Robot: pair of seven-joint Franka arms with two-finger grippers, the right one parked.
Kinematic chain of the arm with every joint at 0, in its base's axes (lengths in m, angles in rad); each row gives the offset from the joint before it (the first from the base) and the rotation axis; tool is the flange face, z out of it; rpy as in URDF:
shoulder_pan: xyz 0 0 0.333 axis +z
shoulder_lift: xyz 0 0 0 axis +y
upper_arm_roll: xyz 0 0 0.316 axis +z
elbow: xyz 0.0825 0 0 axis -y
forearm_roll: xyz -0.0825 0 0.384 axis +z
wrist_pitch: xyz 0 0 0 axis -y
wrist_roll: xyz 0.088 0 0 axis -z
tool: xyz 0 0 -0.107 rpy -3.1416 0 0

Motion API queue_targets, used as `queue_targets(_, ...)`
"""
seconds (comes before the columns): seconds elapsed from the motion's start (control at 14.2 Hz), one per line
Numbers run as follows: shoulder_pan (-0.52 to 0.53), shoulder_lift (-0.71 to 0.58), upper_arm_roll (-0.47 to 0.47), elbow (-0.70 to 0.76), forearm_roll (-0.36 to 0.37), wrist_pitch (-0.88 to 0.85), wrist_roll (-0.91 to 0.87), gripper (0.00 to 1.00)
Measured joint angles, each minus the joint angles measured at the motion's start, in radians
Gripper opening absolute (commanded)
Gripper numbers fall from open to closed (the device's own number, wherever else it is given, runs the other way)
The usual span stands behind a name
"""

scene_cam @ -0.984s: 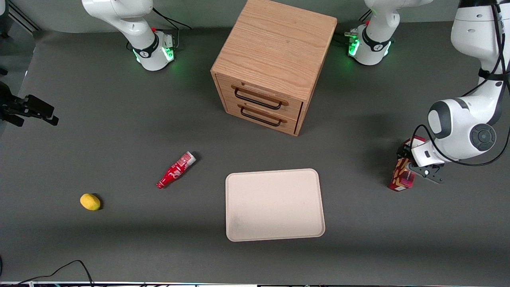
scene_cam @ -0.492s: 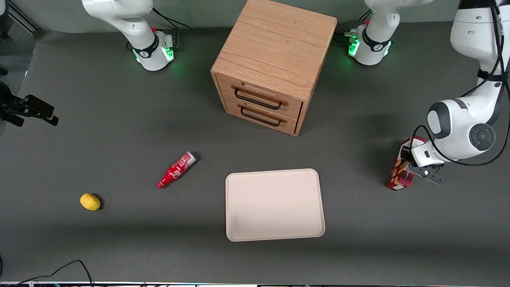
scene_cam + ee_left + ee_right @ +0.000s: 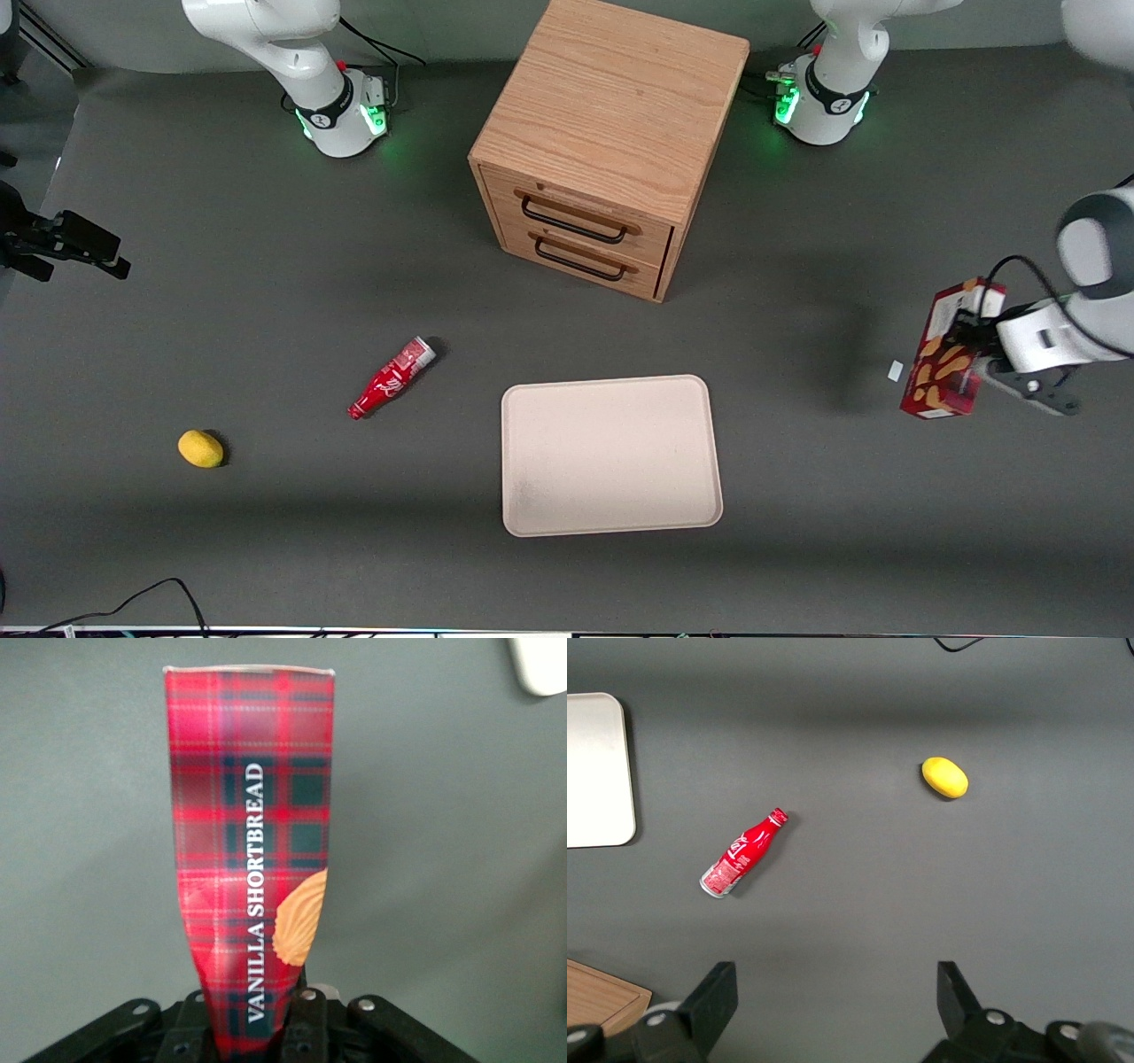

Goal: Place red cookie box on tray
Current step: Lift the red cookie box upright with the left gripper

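One red cookie box (image 3: 950, 351), clamped in closed gripper (image 3: 973, 354), was raised off table since previous second, swung farther from tray (image 3: 609, 454); carry pending.

- Box (image 3: 252, 842): red tartan crossed with dark green, white lettering, tan cookies.
- Tray (image 3: 609, 455): plain beige.
- Gripper (image 3: 973, 341): black, clamping the box above the grey table (image 3: 266, 266).
- Bottle (image 3: 391, 378): red.
- Lemon (image 3: 200, 448): yellow.
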Motion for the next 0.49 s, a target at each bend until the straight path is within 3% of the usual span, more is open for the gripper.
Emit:
queue_targets(0.21, -0.003, -0.046, -0.041, 0.186, -0.001, -0.248, -0.191, 0.0)
queue_targets(0.49, -0.012, -0.052, -0.236, 0.321, -0.003, -0.352, -0.607, 0.0)
